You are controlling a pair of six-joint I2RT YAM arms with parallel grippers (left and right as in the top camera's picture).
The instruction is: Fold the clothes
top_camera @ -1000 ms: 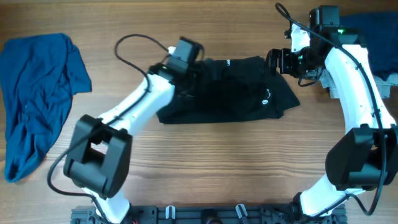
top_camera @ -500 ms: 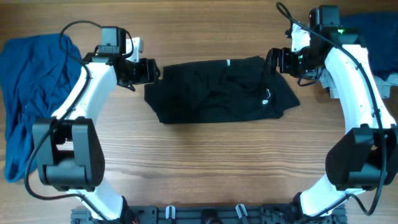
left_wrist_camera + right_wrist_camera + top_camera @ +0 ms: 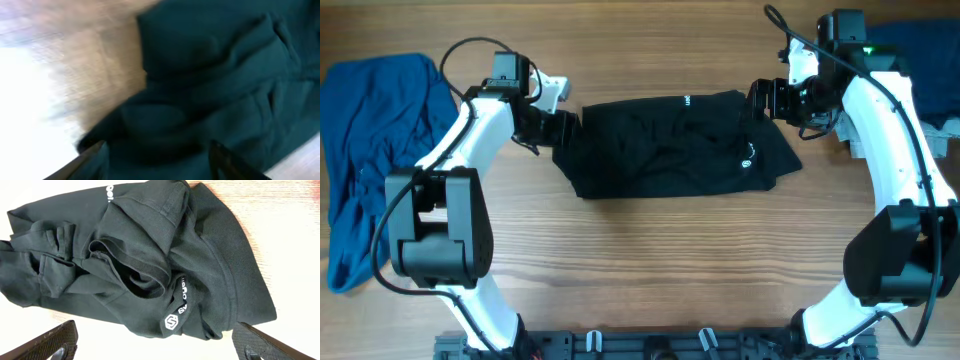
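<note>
The black shirt point(image 3: 670, 145) with small white logos lies crumpled across the middle of the table. My left gripper point(image 3: 563, 127) is at its left edge; in the blurred left wrist view the dark cloth point(image 3: 210, 75) fills most of the frame and the gripper's point(image 3: 157, 167) fingers are partly open and closing over it. My right gripper point(image 3: 757, 100) hovers at the shirt's upper right corner. In the right wrist view it point(image 3: 155, 350) is open and empty, with the shirt point(image 3: 140, 260) and its logo beyond it. The bright-blue garment point(image 3: 380, 150) lies bunched at the far left.
Another dark blue cloth point(image 3: 920, 55) lies at the top right corner behind my right arm. Bare wooden table point(image 3: 670, 260) runs along the front.
My left arm swung from over the shirt's top out to the left side, then edged back down onto the shirt's left edge. The right arm has not moved.
</note>
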